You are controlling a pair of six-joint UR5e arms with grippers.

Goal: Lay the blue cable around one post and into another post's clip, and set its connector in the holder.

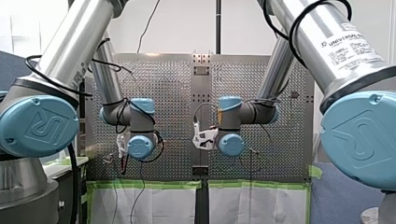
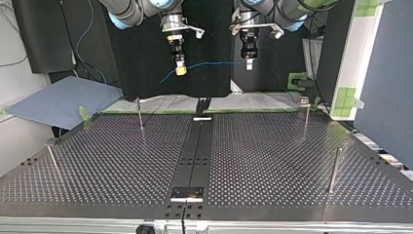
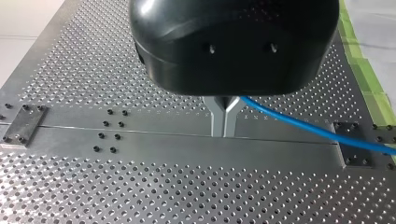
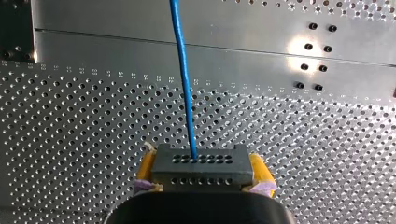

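Observation:
In the top view both grippers hang high above the perforated table (image 2: 272, 156). My right gripper (image 2: 180, 71), with yellow pads, is shut on the cable's dark connector (image 4: 201, 167). The blue cable (image 2: 216, 63) runs level from there across to my left gripper (image 2: 249, 64), whose metal fingers (image 3: 219, 122) are shut on it. In the left wrist view the blue cable (image 3: 317, 131) leaves the fingers sideways. In the right wrist view the blue cable (image 4: 183, 84) leads straight ahead from the connector. A loose blue end (image 2: 167, 78) droops beside my right gripper.
Thin posts stand on the table: a far post (image 2: 140, 114), a near post (image 2: 53, 161), a post with a clip head (image 2: 306, 114) and a plain post (image 2: 333, 170). A dark centre strip (image 2: 195, 151) ends at a black fixture (image 2: 202, 105).

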